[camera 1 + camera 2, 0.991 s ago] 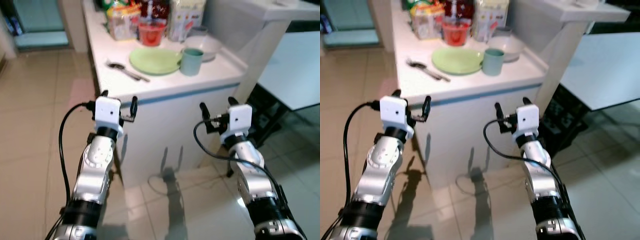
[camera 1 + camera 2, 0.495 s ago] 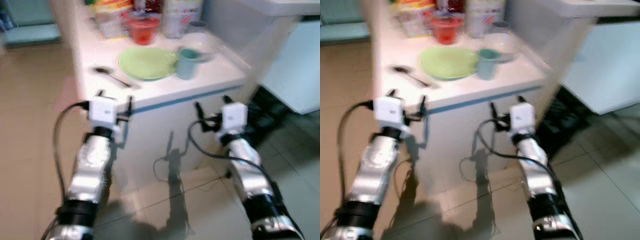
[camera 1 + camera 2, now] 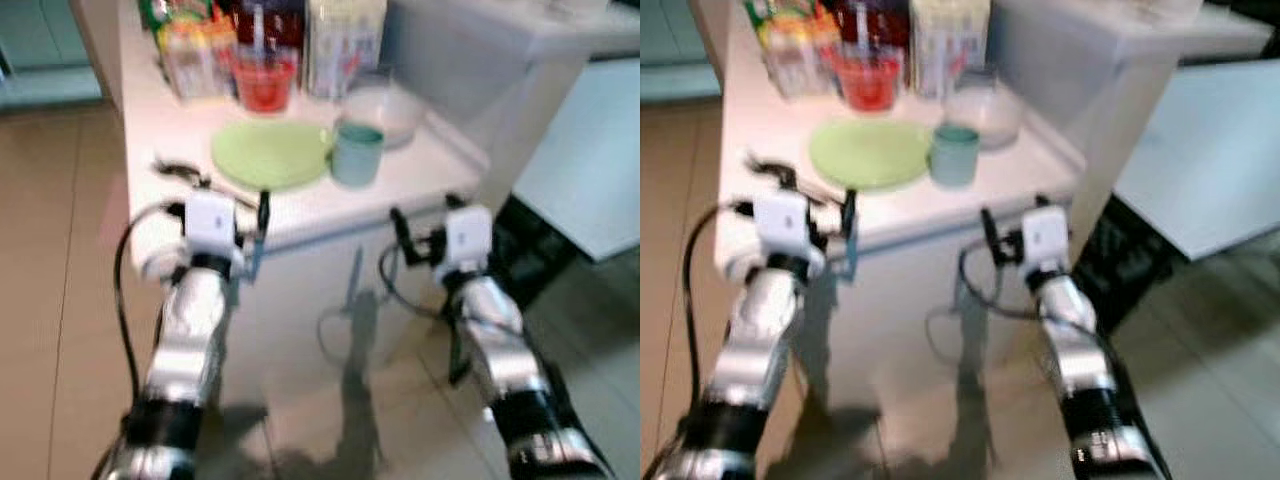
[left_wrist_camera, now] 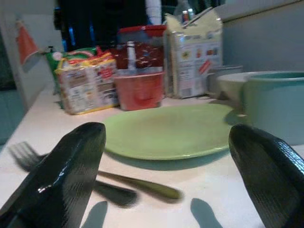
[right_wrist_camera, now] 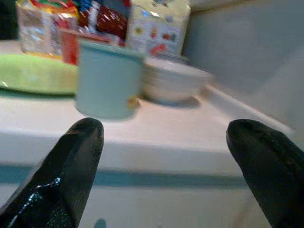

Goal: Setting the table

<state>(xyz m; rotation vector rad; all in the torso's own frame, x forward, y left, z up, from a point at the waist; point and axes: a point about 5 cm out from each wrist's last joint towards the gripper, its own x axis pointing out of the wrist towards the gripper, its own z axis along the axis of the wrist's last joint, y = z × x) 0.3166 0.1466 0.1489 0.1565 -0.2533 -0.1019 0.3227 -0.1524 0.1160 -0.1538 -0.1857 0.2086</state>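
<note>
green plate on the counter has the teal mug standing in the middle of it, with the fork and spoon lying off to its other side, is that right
Not quite. The teal mug stands on the counter beside the green plate, at its edge on the robot's right, not in the middle of it; the left eye view shows this. The fork and spoon do lie off to the plate's other side.

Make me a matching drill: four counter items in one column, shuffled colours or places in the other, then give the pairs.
Items
1. plate
2. mug
3. cup
4. bowl

Descriptions
A. red, at the back by the food packets
B. white, behind the mug
C. pale teal, at the plate's right edge
D. light green, flat, mid-counter

Pairs: 1-D, 2-C, 3-A, 4-B
</note>
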